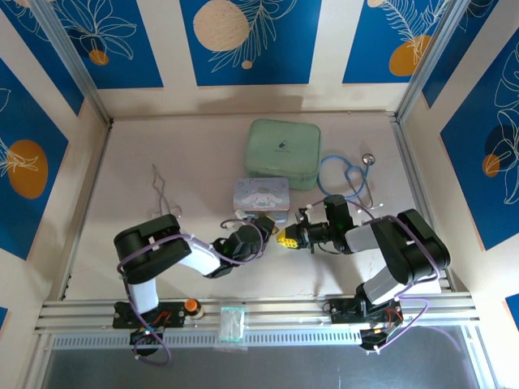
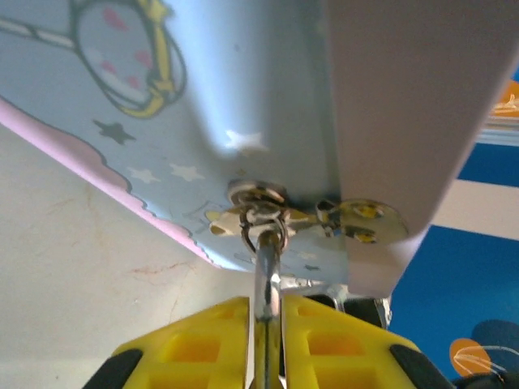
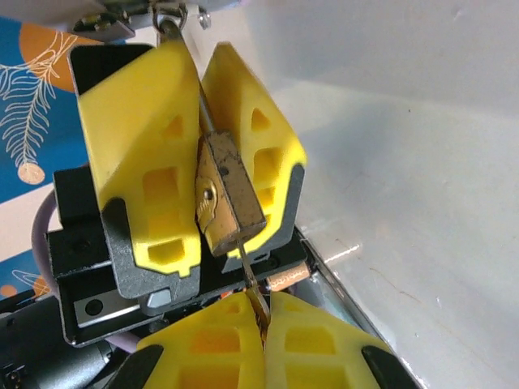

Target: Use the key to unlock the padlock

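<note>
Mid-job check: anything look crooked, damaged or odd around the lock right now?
Nothing looks damaged. The padlock sits tilted in the left gripper, and the key pinched in the right gripper reaches its lower end roughly in line. The shackle runs through the ring of the cartoon tin's clasp.

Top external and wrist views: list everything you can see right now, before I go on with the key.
padlock: one, brass, clamped in the left gripper
shackle: one, silver, sticking out past the left fingertips
key: one, thin metal, pinched in the right gripper, its tip at the padlock's underside
ring: one, silvery, on the shackle end, part of the cartoon tin's clasp
cartoon tin: one, pastel blue and pink, just behind the grippers
case: one, mint green, behind the tin
stethoscope: one, blue tubing, right of the case
thin tool: one, silvery, far left
packet: one, pale, on the near rail
left gripper: yellow fingers, shut
right gripper: yellow fingers, shut
</note>
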Tool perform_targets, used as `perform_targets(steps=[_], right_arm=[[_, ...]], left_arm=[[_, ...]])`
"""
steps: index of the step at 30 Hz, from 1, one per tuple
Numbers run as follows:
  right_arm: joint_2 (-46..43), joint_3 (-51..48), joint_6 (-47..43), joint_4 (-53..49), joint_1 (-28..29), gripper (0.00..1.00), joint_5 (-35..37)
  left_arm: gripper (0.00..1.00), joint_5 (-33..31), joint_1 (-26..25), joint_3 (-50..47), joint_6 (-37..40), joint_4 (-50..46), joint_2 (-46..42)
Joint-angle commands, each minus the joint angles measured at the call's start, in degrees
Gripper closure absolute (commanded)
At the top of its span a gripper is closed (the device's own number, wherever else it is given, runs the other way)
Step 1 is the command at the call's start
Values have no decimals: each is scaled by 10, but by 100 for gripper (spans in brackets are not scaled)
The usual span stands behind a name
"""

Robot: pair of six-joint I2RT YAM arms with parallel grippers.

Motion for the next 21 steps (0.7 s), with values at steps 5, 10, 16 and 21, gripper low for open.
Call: perform_targets(steps=[5, 10, 16, 21], right_arm=[[32, 27, -25, 8, -22, 100, 66], [63, 23, -26, 32, -42, 100, 56], [48, 24, -19, 28, -19, 100, 98], [17, 20, -26, 2, -11, 85, 127]], left_arm=[[100, 94, -37, 7, -11, 137, 19], [100, 88, -37, -9, -8, 140, 7], [100, 102, -46, -9, -6, 130, 9], [100, 87, -46, -27, -12, 113, 3]])
